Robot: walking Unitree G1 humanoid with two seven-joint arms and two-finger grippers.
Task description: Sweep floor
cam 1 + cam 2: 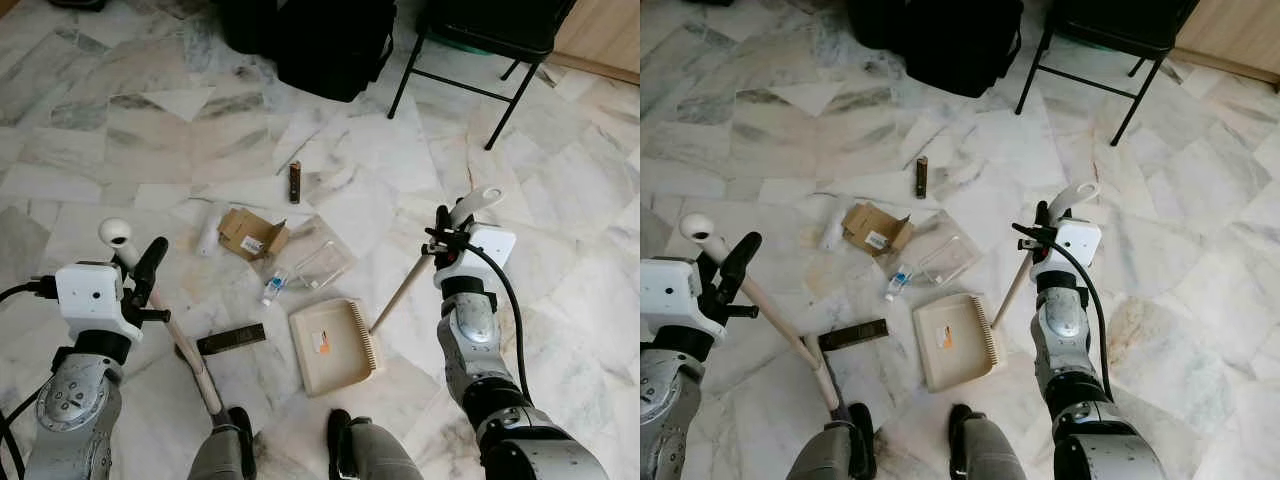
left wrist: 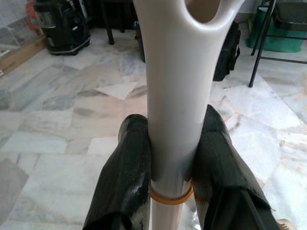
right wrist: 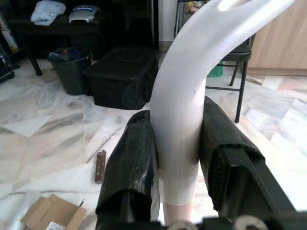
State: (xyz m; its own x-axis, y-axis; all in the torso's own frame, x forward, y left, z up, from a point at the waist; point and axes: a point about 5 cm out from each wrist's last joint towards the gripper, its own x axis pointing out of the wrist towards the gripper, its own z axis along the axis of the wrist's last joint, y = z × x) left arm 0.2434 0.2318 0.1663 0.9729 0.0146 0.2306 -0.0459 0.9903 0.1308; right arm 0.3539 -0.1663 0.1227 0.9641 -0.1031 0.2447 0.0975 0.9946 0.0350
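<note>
A white and grey marble floor (image 1: 130,120) fills the head view, seen from above. At the top centre sits a black bag (image 1: 320,40), and at the upper right a black metal chair (image 1: 480,50) stands on thin legs. In the lower left of the frame the left gripper (image 1: 150,268) has its jaws clamped on the white upper handle of a broom (image 1: 185,350); the left wrist view shows the 2 black fingers (image 2: 127,177) pressed against both sides of that handle. The broom's shaft slants down toward the bottom centre, and its lower end is down by the robot's left foot. In the right of the frame the right gripper (image 1: 442,228) holds the white looped grip of the dustpan handle (image 1: 400,295), with a finger on each side of it in the right wrist view. The handle runs down and left to the cream dustpan (image 1: 335,345), which lies flat on the floor at lower centre. Litter is scattered in the middle of the frame above the dustpan: a torn cardboard box (image 1: 250,234), a clear plastic package (image 1: 310,255), a small tube (image 1: 272,290) and, further up, a small brown stick (image 1: 295,181).
</note>
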